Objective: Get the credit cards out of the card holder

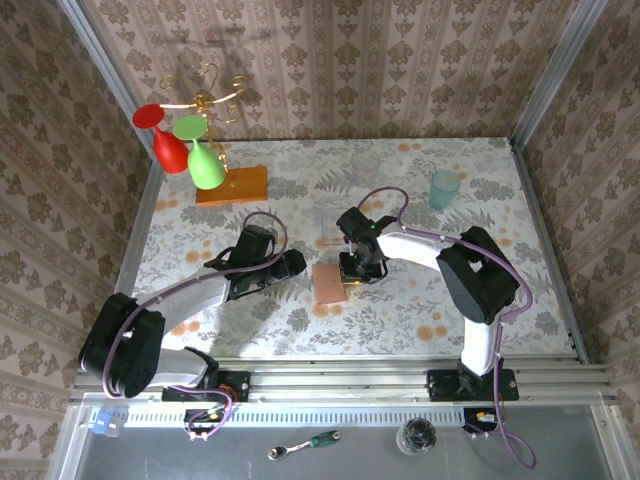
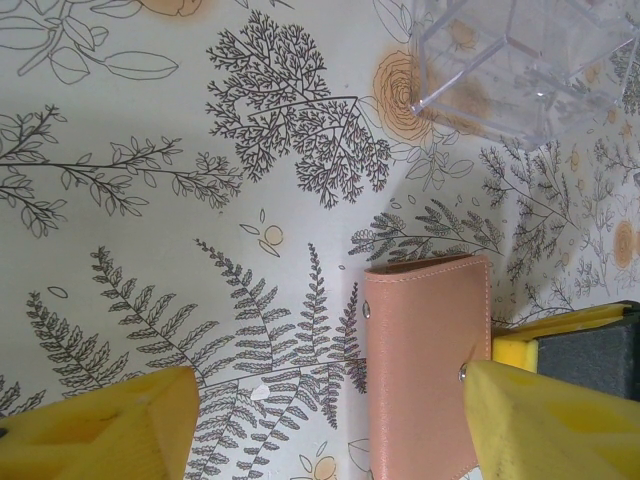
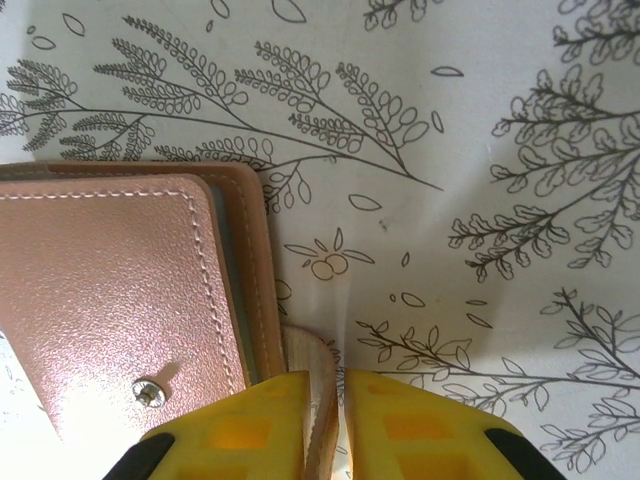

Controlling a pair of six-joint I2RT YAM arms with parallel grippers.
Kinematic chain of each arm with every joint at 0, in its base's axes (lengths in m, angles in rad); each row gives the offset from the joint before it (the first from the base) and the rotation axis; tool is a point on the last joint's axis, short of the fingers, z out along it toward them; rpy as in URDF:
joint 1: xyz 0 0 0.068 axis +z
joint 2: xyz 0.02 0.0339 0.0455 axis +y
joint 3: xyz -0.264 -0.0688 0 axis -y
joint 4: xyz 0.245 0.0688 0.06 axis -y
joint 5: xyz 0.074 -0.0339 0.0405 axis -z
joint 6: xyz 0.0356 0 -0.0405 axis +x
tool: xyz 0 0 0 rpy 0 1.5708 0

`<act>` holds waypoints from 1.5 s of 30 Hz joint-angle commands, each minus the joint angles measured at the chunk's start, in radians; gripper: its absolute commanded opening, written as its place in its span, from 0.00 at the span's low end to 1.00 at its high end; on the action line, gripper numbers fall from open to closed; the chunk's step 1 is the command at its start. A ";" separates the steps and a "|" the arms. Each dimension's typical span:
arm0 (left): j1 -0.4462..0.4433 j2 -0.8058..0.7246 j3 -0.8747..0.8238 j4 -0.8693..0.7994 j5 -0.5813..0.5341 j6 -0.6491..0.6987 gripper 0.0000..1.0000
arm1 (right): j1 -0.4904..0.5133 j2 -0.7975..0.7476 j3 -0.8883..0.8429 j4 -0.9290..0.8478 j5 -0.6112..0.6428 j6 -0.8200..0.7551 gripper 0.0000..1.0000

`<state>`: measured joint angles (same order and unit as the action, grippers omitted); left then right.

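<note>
The card holder (image 1: pixel 329 283) lies closed on the flowered tablecloth, its pink-brown leather cover facing up with two metal snaps. The credit cards are hidden inside it. My right gripper (image 1: pixel 358 270) stands at the holder's right edge. In the right wrist view its yellow fingers (image 3: pixel 250 425) are closing on the leather closing tab (image 3: pixel 318 375) that sticks out beside the card holder (image 3: pixel 110 290). My left gripper (image 1: pixel 292 264) hovers open just left of the holder. In the left wrist view the card holder (image 2: pixel 425 370) lies near the right finger (image 2: pixel 550 420), with bare cloth between the fingers.
A clear plastic box (image 1: pixel 335 225) stands just behind the holder, also at the top right of the left wrist view (image 2: pixel 520 60). An orange wooden slab (image 1: pixel 232 185) with a rack of coloured glasses is at the back left. A teal cup (image 1: pixel 444 187) stands at the back right.
</note>
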<state>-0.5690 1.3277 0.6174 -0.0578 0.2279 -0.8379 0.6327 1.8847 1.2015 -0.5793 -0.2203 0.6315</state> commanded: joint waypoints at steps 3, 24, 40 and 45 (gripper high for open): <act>-0.005 0.011 0.024 0.018 -0.011 0.000 0.71 | -0.006 0.027 -0.018 0.018 -0.040 0.008 0.17; -0.004 -0.031 0.023 0.027 -0.023 0.036 0.71 | -0.067 -0.150 -0.073 -0.032 0.015 -0.007 0.08; 0.022 -0.122 -0.003 0.094 0.024 0.079 0.81 | -0.040 -0.210 -0.001 -0.099 -0.025 -0.039 0.08; 0.046 -0.150 -0.034 0.107 0.026 0.050 0.78 | -0.014 -0.199 0.040 -0.113 -0.030 -0.040 0.08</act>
<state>-0.5400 1.2079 0.6075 0.0296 0.2451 -0.7902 0.6033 1.6855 1.1954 -0.6552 -0.2237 0.6067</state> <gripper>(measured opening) 0.788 0.096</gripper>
